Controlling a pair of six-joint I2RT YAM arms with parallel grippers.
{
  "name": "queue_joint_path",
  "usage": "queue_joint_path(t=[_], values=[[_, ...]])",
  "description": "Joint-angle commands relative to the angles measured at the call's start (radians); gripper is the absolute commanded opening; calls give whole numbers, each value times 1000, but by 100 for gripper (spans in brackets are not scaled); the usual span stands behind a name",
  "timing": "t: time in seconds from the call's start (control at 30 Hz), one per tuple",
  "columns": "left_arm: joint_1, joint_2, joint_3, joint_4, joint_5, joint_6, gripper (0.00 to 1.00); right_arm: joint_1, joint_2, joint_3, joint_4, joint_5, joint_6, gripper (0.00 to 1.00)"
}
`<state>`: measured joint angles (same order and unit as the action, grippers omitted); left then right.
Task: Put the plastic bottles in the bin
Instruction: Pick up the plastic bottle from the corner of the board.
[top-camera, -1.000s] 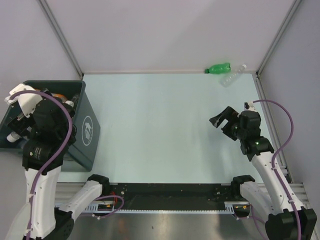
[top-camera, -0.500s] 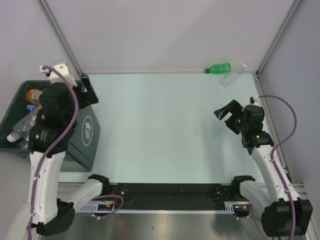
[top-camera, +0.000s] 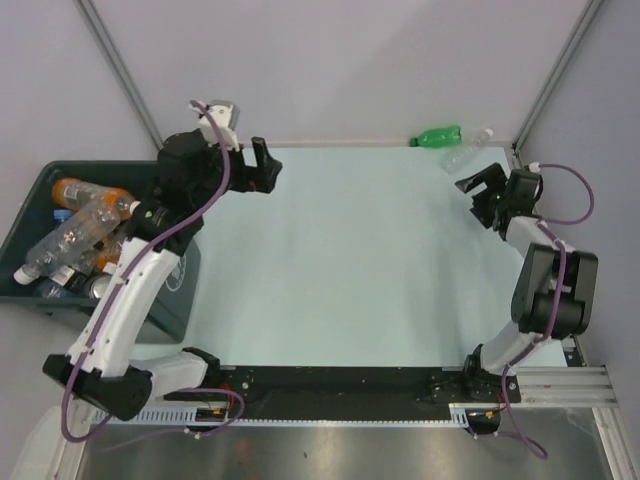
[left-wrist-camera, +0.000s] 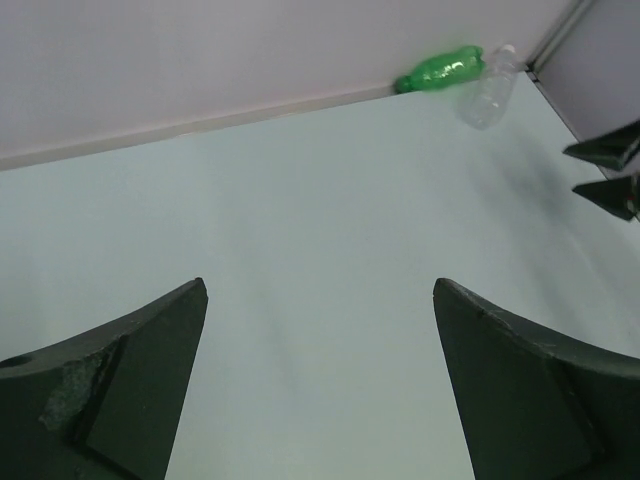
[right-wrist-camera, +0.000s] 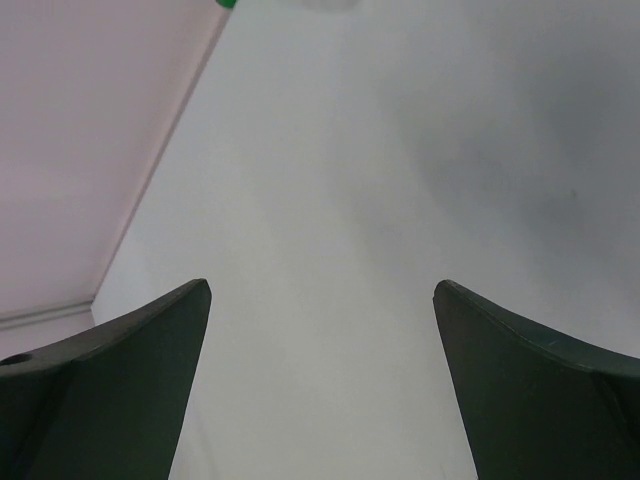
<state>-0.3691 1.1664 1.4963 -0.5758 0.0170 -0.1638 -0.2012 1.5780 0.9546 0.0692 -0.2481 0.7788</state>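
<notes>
Fig. Two plastic bottles outstanding in the far right corner, both grippers unladen
The green bottle (top-camera: 437, 136) and clear bottle (top-camera: 468, 153) lie just beside each other by the back wall, well apart from the bin (top-camera: 90, 167) holding the other bottles (top-camera: 75, 235); left gripper (top-camera: 264, 166) and right gripper (top-camera: 477, 192) stand spread, grasping nothing. Thin plastic, probably light, crushable and slick: a mid-body grip across the width looks safest

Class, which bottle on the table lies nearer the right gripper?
The clear bottle; the green bottle lies farther from the right gripper, against the back wall.
</notes>
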Motion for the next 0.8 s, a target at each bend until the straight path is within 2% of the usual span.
queue_joint_path(t=[0.0, 0.2, 0.33, 0.43, 0.53, 0.67, 0.7, 0.77], values=[[-45, 73, -47, 218, 66, 34, 100, -64, 179, 154, 181, -129, 28, 100], [-54, 234, -79, 362, 142, 17, 100, -83, 332, 279, 302, -143, 91, 100], [-70, 343, -96, 395, 196, 7, 100, -89, 446, 329, 446, -145, 191, 100], [-85, 403, -133, 453, 187, 18, 100, -83, 532, 410, 446, -120, 221, 100], [-93, 458, -153, 504, 204, 1, 100, -75, 600, 478, 393, -44, 189, 100], [-103, 504, -174, 525, 235, 1, 100, -40, 710, 730, 218, 50, 93, 100], [-109, 512, -183, 525, 230, 7, 100, -34, 741, 787, 137, 78, 73, 100], [-111, 516, -188, 515, 203, 13, 100, -17, 819, 873, 84, 98, 31, 100]])
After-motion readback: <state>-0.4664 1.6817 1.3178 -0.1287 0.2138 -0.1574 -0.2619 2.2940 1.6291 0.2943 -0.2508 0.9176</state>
